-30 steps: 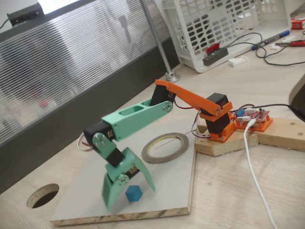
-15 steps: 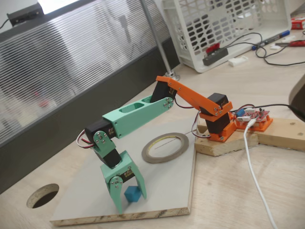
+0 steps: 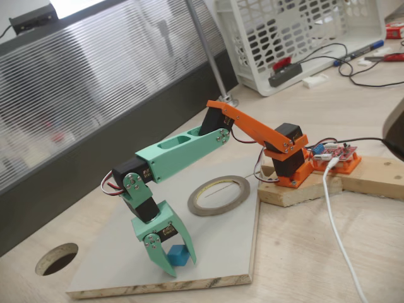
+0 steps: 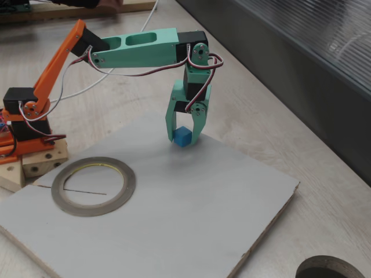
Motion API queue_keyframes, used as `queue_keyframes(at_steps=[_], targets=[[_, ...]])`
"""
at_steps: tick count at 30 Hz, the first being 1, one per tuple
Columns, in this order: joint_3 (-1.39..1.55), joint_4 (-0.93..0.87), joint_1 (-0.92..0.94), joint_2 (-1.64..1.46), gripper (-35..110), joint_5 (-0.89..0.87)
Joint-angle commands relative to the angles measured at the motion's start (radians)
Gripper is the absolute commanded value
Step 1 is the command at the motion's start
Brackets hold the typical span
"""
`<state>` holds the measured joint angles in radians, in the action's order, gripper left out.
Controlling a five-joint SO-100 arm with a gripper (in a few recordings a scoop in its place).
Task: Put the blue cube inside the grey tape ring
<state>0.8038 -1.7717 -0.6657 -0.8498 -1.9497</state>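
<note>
The green gripper (image 3: 178,264) (image 4: 184,138) pointed downward over the grey board (image 3: 221,246) (image 4: 174,214), its fingers narrowed around the blue cube (image 3: 177,255) (image 4: 183,136). The cube sat low between them at the board's surface; whether it had left the board could not be told. The grey tape ring (image 3: 219,194) (image 4: 93,186) lay flat on the same board, well apart from the cube, with bare board inside it. A white basket (image 3: 297,38) stood on the worktop (image 3: 309,252) behind; its contents could not be made out.

Hobby workbench — bare circuit board (image 3: 338,153), loose cables (image 3: 344,243), white plastic crate (image 3: 297,38).
</note>
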Motion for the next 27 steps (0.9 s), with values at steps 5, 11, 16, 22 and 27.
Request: queue_keyframes(at_steps=[5,11,16,22,27], targets=[[-0.014,-0.009,0.0,-0.106,15,-0.012],[0.0,-0.009,-0.002,-0.331,15,-0.012],[0.0,-0.009,-0.002,-0.393,15,-0.012],[0.0,-0.002,-0.002,-0.396,15,-0.009],[0.012,-0.002,0.041,-0.402,15,-0.012]])
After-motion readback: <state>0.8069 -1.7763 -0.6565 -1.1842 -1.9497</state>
